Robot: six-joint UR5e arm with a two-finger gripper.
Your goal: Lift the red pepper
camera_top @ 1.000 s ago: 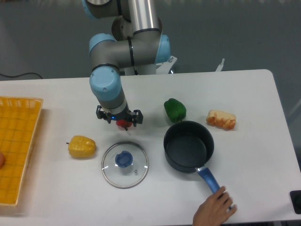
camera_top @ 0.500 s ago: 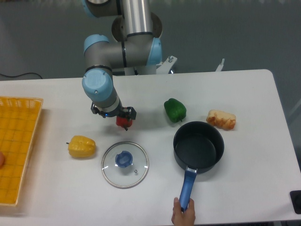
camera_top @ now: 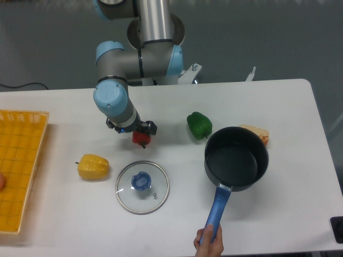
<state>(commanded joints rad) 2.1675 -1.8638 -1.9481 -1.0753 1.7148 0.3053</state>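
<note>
The red pepper (camera_top: 141, 138) is small and glossy, and only its lower part shows below my gripper (camera_top: 138, 131). The gripper sits directly over it, left of the table's middle, and is open. The fingers are mostly hidden by the wrist, and the pepper lies on the table. The yellow pepper (camera_top: 93, 166) lies to the lower left. The green pepper (camera_top: 199, 124) lies to the right.
A glass lid with a blue knob (camera_top: 142, 186) lies just below the gripper. A person's hand (camera_top: 209, 243) holds the blue handle of a dark pot (camera_top: 236, 165) at the right, partly covering a bread roll (camera_top: 258, 132). A yellow basket (camera_top: 19, 166) stands at the left edge.
The gripper shifted slightly left and lower over the second; the red pepper stayed in place. The hand swung the pot's handle round and slid the pot right, onto the bread roll.
</note>
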